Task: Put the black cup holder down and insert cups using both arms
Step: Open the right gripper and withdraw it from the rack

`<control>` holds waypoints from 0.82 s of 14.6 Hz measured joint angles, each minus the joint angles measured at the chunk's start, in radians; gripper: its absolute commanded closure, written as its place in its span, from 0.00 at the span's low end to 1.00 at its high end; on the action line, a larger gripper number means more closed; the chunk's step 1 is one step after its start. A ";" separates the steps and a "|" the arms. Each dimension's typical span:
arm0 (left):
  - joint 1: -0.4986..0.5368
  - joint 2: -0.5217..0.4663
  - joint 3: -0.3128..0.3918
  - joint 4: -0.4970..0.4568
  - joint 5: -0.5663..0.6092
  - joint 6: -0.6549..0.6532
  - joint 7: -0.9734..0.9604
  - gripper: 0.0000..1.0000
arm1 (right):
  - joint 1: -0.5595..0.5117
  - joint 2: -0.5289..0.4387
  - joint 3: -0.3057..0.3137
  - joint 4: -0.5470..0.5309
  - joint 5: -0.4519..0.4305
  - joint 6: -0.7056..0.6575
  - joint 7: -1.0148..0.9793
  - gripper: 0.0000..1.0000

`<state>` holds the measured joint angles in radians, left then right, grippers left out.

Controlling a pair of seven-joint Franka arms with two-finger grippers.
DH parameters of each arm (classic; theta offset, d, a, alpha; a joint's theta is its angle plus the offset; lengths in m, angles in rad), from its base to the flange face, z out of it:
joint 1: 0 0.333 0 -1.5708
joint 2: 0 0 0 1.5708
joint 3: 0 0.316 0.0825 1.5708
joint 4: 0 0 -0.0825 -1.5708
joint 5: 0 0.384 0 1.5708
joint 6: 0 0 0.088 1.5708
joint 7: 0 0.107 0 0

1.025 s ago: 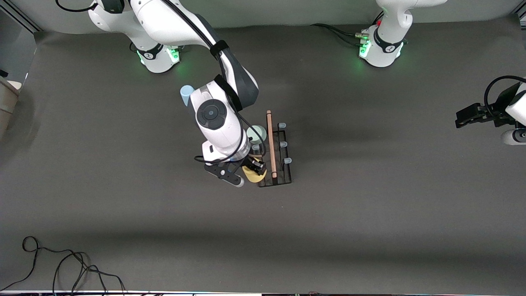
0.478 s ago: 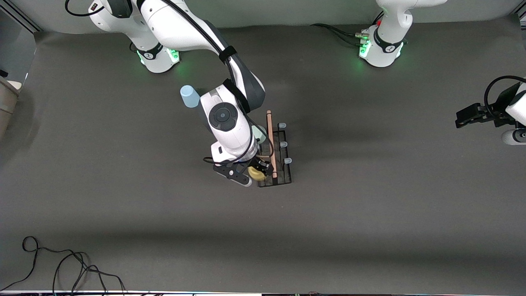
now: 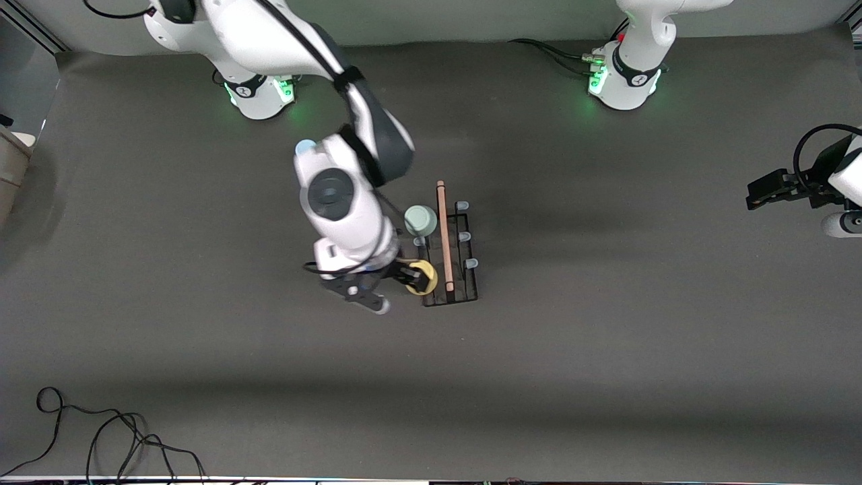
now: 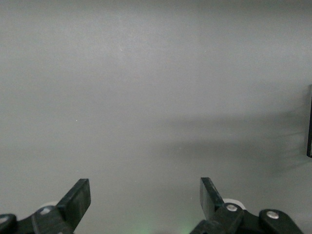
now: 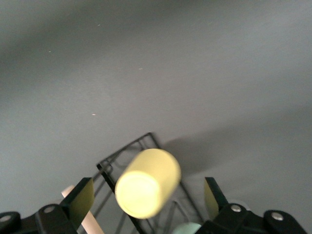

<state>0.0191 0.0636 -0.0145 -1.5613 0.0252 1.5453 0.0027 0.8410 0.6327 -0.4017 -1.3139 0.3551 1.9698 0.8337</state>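
Beside the black cup holder (image 3: 452, 254), open-fingered right gripper (image 3: 403, 275).

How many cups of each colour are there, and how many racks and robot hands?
yellow cup: 1
pale green cup: 1
pale blue cup: 1
black cup holder: 1
grippers: 2, the right gripper open beside the yellow cup, the left gripper open, waiting at its end of the table
Total: 6

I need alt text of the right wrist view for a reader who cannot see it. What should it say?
A yellow cup sits upside down on the black cup holder, seen between the open fingers of the right gripper, which do not touch it. The rack stands on a plain grey table; a piece of its wooden handle and the edge of a pale green cup show at the picture's border.
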 measured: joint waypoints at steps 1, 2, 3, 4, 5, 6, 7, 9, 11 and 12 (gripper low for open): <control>0.000 0.000 0.000 0.000 0.000 0.000 0.000 0.00 | -0.034 -0.041 -0.001 0.005 0.000 -0.073 -0.048 0.00; 0.000 0.000 -0.001 0.000 0.000 0.000 0.000 0.00 | -0.067 -0.083 -0.001 0.007 0.000 -0.141 -0.089 0.00; 0.000 0.000 -0.001 0.000 0.000 0.000 0.000 0.00 | -0.100 -0.122 -0.002 0.007 0.000 -0.210 -0.130 0.00; 0.000 0.000 -0.001 0.000 0.000 0.000 0.000 0.00 | -0.132 -0.156 -0.003 0.007 0.000 -0.277 -0.178 0.00; 0.000 0.000 -0.001 0.000 0.000 0.000 0.000 0.00 | -0.165 -0.186 -0.004 0.007 0.000 -0.342 -0.228 0.00; 0.000 0.000 -0.001 0.000 0.000 0.000 0.000 0.00 | -0.201 -0.214 -0.005 0.007 0.000 -0.407 -0.278 0.00; 0.000 0.000 -0.001 0.000 0.000 0.000 0.000 0.00 | -0.240 -0.240 -0.006 0.007 -0.001 -0.463 -0.328 0.00; -0.001 0.000 -0.003 0.000 0.001 0.001 0.000 0.00 | -0.327 -0.289 -0.008 0.009 -0.006 -0.567 -0.440 0.00; -0.001 0.000 -0.004 0.000 0.001 0.001 0.000 0.00 | -0.411 -0.328 -0.010 0.026 -0.030 -0.664 -0.554 0.00; -0.001 0.000 -0.004 0.000 0.001 0.001 0.000 0.00 | -0.447 -0.344 -0.010 0.040 -0.053 -0.705 -0.597 0.00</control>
<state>0.0182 0.0632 -0.0186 -1.5610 0.0262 1.5461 0.0028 0.3944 0.2889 -0.4118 -1.2736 0.3024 1.2645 0.2364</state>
